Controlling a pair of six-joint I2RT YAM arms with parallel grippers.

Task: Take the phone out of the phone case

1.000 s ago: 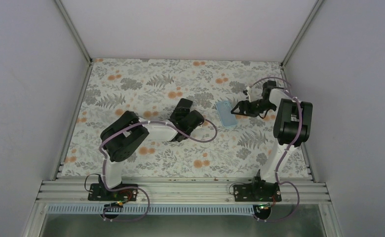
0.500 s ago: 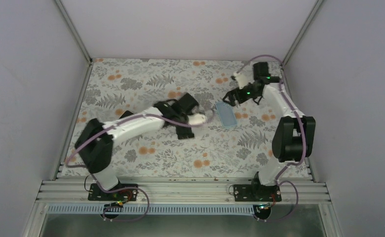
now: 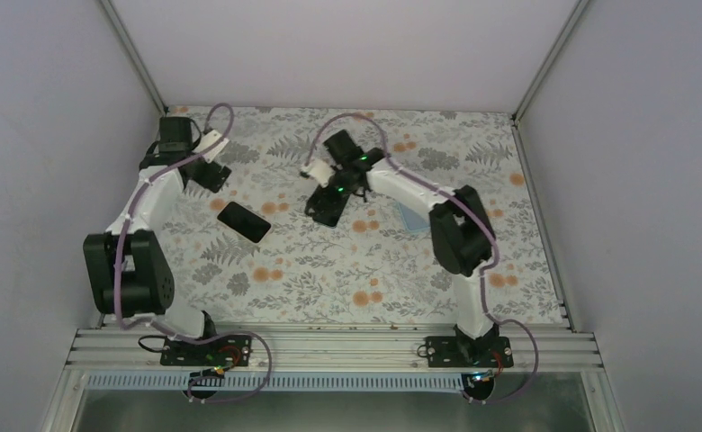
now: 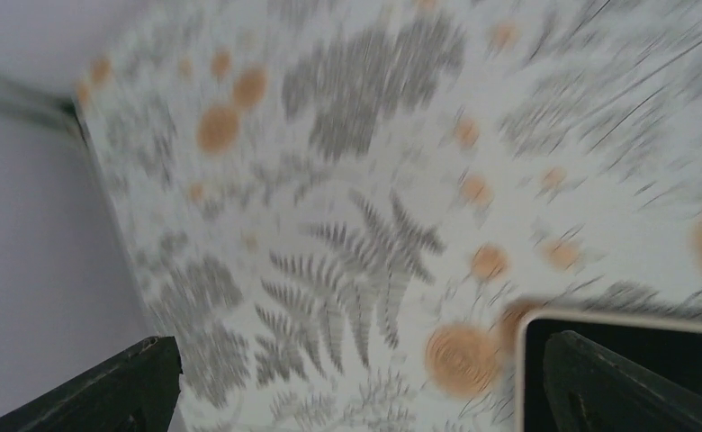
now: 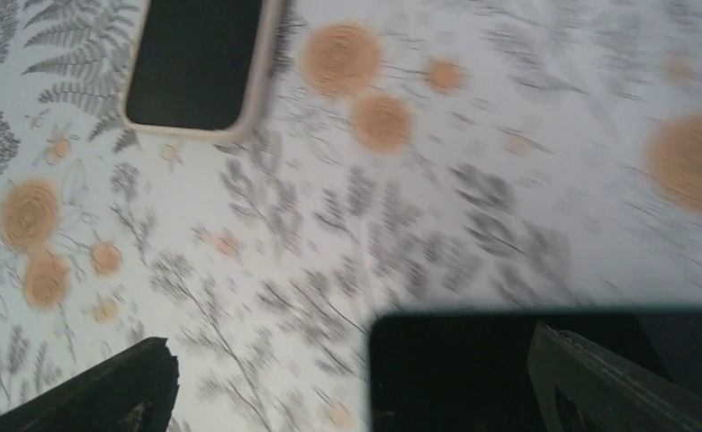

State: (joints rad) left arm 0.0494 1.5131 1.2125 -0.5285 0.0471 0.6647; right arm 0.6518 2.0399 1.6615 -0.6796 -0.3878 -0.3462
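Phone (image 3: pixel 244 221) sits in its cream case (image 5: pixel 185 132), nothing held yet.
The left claw (image 4: pixel 358 346) is spread wide and holds nothing. Just right of it the phone lies flat on the bench (image 3: pixel 329 279): pin the case rim, then push the phone out. The right claw (image 5: pixel 355 342), also spread wide, hangs over a dark flat thing (image 5: pixel 509 369). A pale blue slab (image 3: pixel 412 220) lies further right, not blocking.

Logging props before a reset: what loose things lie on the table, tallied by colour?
Black phone, cream rim: 1
Light blue case, partly behind the right arm: 1
Dark teal-edged slab under the right claw, kind unclear: 1
Total: 3
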